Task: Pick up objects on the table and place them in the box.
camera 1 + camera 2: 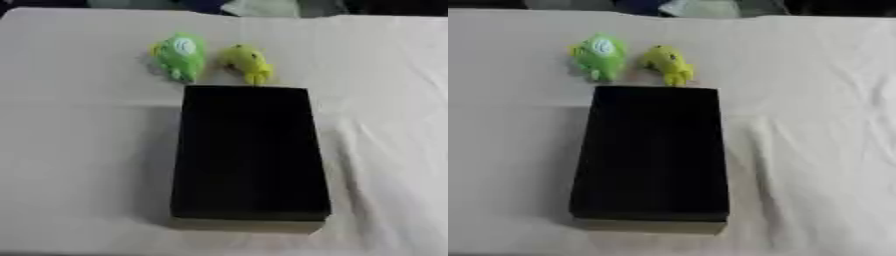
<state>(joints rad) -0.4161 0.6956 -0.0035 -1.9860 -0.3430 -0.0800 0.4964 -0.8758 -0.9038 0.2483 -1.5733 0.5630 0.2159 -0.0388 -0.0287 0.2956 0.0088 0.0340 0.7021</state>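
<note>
The inside of the black box [249, 150] reads as one flat dark mass, so its floor, its inner walls and anything lying in it cannot be made out. The green toy [180, 56] and the yellow toy [246, 63] are soft blurs: a pale round patch shows on the green one, perhaps an eye or a belly, and their near ends seem to meet the box's far rim. The worktop [815, 150] runs off every edge but the far one, where the dark and pale shapes are cut short.
</note>
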